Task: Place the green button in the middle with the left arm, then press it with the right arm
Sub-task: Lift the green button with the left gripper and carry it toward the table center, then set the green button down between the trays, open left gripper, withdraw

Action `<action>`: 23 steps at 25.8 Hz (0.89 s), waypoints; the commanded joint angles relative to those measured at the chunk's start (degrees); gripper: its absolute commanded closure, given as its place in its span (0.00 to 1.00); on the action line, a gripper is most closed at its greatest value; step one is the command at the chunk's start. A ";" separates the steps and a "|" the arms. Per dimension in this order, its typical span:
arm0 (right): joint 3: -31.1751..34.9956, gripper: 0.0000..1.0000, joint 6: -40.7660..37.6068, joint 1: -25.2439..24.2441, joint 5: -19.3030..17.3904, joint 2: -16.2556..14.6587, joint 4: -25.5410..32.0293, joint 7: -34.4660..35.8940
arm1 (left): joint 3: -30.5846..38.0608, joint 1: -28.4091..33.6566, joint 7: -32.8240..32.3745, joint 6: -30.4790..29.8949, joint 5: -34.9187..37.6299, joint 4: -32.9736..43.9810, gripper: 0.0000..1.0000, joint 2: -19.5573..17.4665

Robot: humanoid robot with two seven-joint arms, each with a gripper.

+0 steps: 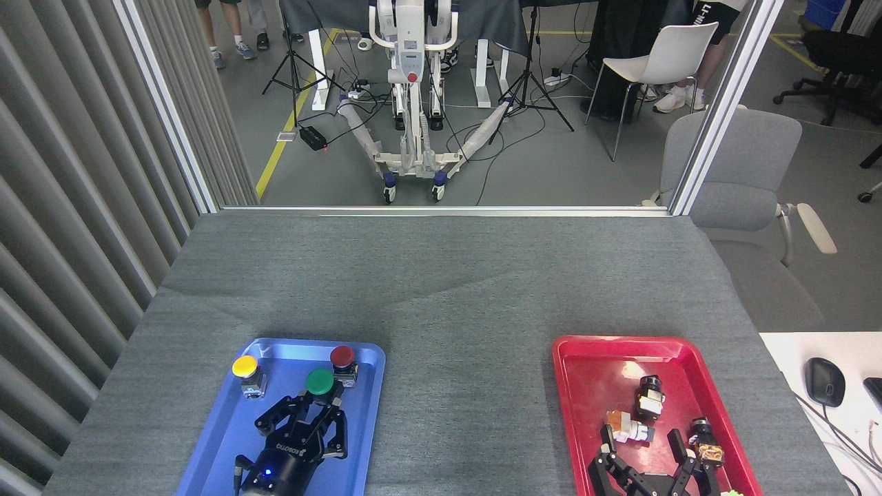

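Green button (320, 381) sits pinched at the far tips of my left gripper (311, 408), fingers drawn narrow around its body, cap up. It is over the blue tray (213, 441), just near-left of the red button (342, 356) and right of the yellow button (244, 366). My right gripper (644, 451) hangs spread wide, holding nothing, over the red tray's (586, 365) near end.

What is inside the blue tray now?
The blue tray holds the yellow button and the red button. The left gripper is over it, shut on the green button. The tray floor beneath the gripper is hidden.
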State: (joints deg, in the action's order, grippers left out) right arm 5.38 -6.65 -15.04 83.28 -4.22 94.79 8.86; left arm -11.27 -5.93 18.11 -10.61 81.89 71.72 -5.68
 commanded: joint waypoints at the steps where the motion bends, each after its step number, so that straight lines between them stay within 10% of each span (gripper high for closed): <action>1: -1.08 0.00 0.15 -0.16 0.13 -0.09 0.74 -0.07 | -7.63 -5.05 -0.54 -0.91 3.80 -0.44 1.00 0.85; 11: -1.17 0.00 0.24 -1.22 0.13 -1.23 1.62 0.02 | -14.57 -17.18 -0.45 -2.05 3.89 -21.88 1.00 13.06; 23: -1.34 0.00 1.12 -1.40 0.13 -1.23 1.62 -0.07 | -17.21 -17.62 -0.18 1.38 3.54 -28.03 0.95 13.42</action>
State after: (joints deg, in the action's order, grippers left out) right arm 4.13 -5.95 -16.41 83.41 -5.45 96.42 8.87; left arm -28.39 -23.63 17.81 -9.45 85.51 44.66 7.70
